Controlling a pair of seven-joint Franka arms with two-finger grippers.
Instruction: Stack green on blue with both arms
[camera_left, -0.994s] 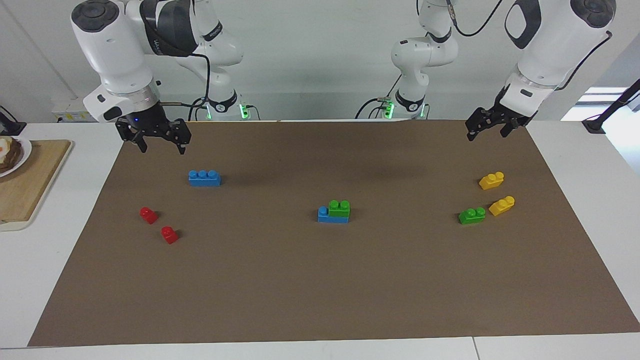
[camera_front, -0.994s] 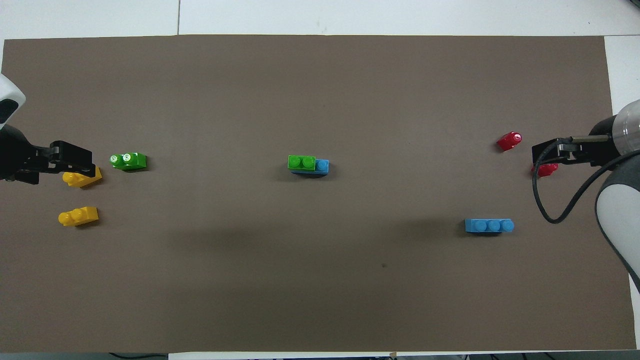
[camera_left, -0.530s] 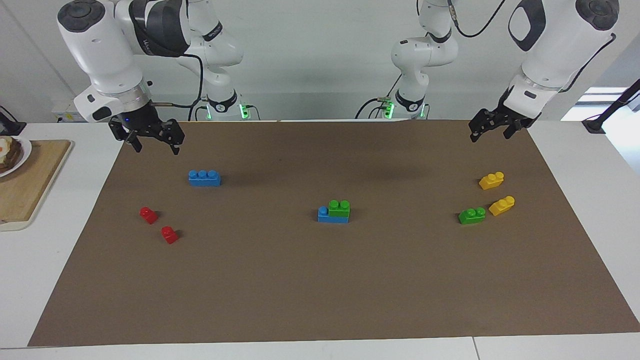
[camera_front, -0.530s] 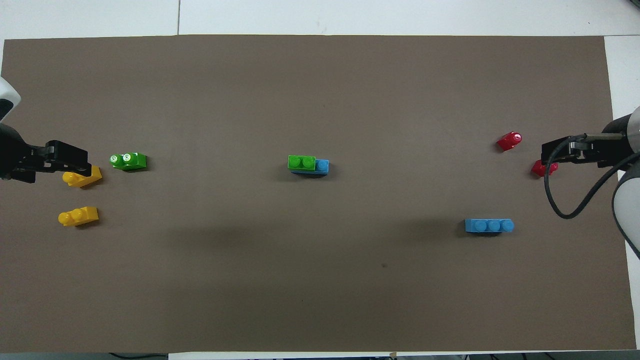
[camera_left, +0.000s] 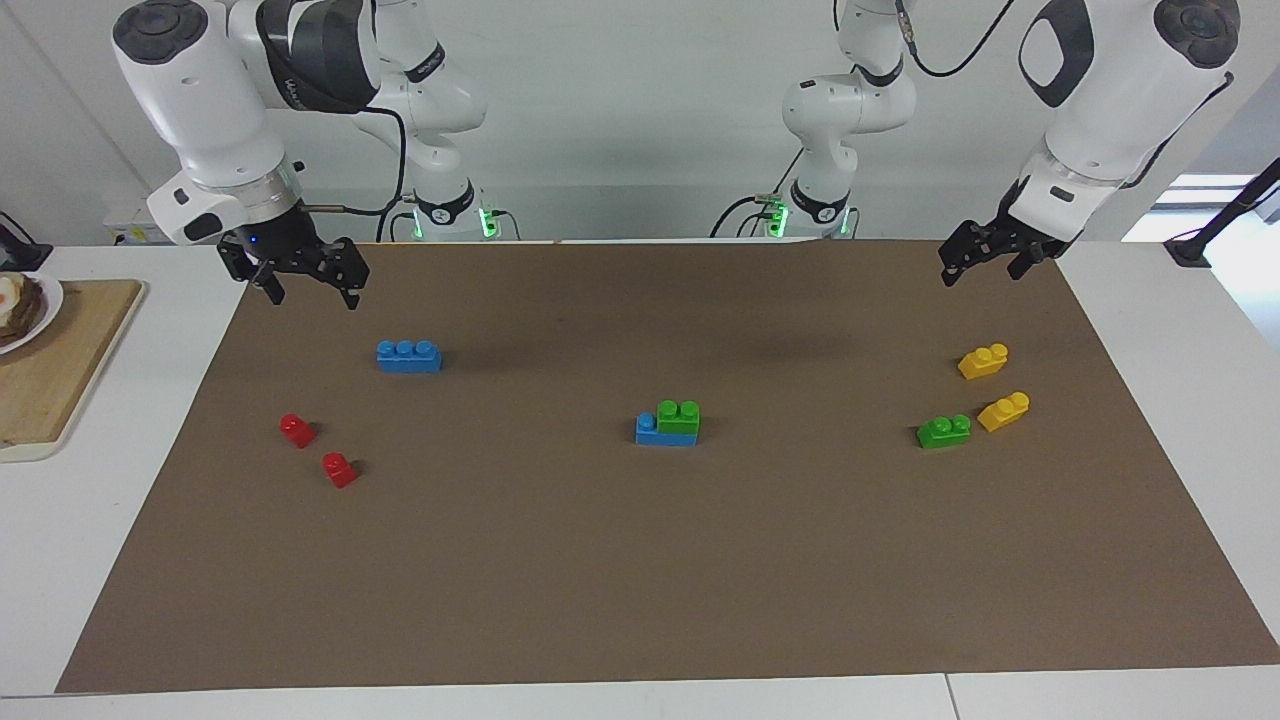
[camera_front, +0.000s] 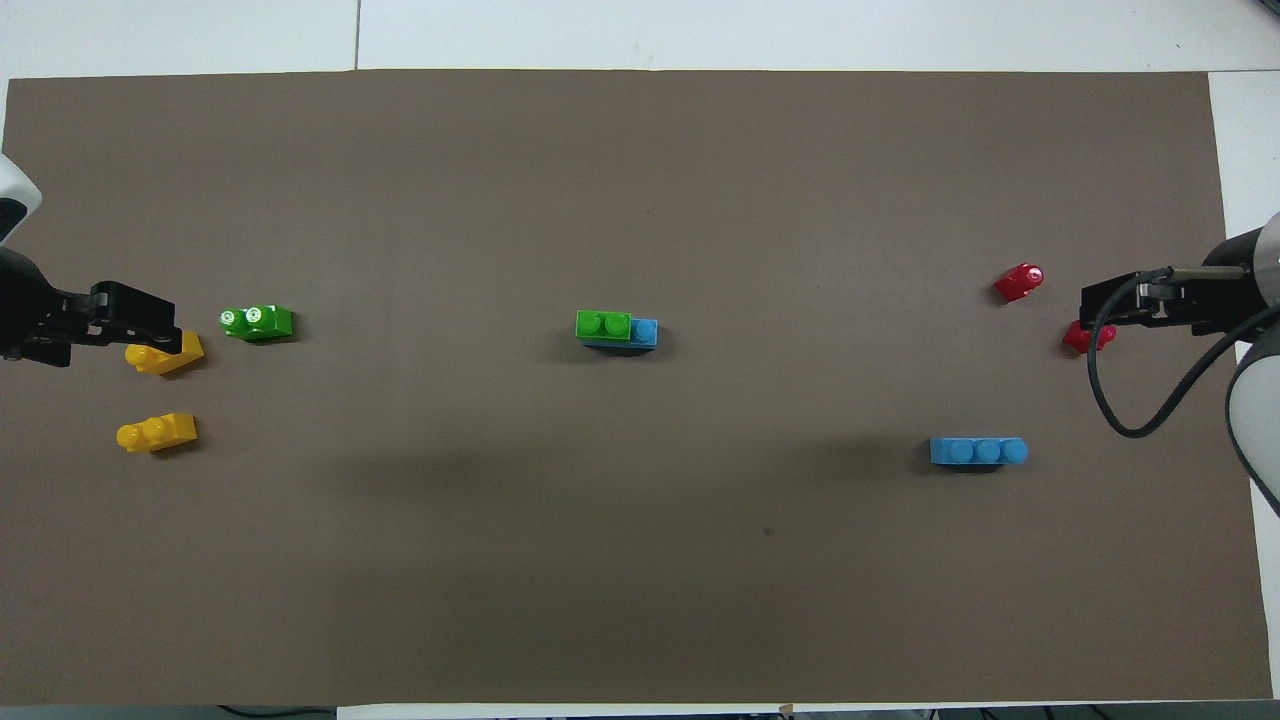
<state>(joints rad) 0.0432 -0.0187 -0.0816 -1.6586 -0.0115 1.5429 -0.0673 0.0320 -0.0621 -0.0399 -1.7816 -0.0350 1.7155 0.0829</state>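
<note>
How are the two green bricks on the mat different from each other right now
The stacked green brick sits on a blue brick mid-mat, leaving one blue stud uncovered; the loose green brick lies directly on the mat. The stacked one has no neighbours; the loose one lies beside a yellow brick toward the left arm's end. Both are upright two-stud bricks.

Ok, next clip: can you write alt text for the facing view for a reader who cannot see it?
A small green plastic two-stud brick sits stacked on a longer blue plastic brick at the middle of a brown mat. Both white arms' black pincers, the left pincer and the right pincer, hang open and empty near their own ends of the table.
</note>
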